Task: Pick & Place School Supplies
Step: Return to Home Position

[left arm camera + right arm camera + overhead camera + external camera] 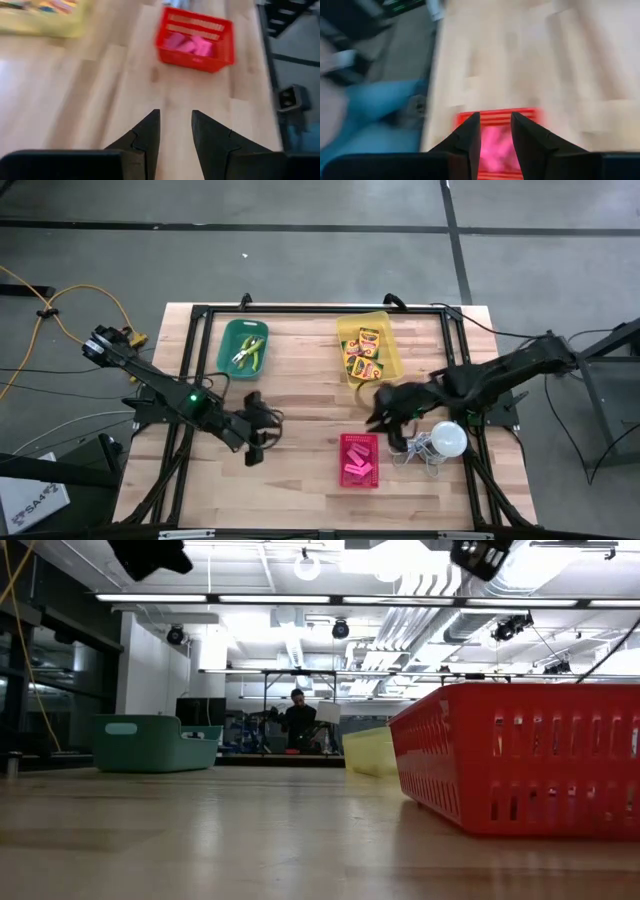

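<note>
The wooden table carries three bins and a white bulb with its cord.

The left arm reaches in from the table's left edge. The left gripper hangs over bare wood between the green bin and the red bin. Its fingers stand a narrow gap apart and hold nothing.

The right arm stretches in from the right. The right gripper is above the table between the yellow bin and the red bin, just beside the bulb. Its fingers are also slightly parted and empty.

The crayon boxes lie packed inside the yellow bin at the far middle of the table. They are flat, yellow and green, with coloured print.

The erasers lie heaped in the red bin at the near middle. They are small, oblong pink blocks, and they show brightly through the bin's open top in the left wrist view.
</note>
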Available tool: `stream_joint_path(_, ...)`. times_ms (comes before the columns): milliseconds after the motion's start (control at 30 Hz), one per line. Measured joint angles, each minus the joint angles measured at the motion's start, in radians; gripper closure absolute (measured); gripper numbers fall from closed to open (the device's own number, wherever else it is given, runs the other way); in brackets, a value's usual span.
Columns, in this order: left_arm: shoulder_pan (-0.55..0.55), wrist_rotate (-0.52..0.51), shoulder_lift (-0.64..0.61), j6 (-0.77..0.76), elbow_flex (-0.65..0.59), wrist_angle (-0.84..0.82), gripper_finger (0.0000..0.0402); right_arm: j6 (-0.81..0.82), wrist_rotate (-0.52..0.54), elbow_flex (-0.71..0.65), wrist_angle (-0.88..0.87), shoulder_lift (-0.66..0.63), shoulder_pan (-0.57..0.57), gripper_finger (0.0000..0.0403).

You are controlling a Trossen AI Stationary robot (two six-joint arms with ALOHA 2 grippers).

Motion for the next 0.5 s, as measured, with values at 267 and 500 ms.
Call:
stream_joint_path(267, -0.014, -0.181, -0.119, -0.001, -0.01, -0.144, 0.0293, -0.086, 0.243, -0.162, 0.005, -0.347, -0.014, 0.0308)
stream_joint_path(500, 0.009, -0.19, -0.133, -0.019, -0.065, -0.145, 0.0293, -0.166, 0.294, -0.36, 0.093, -0.638, -0.074, 0.0308)
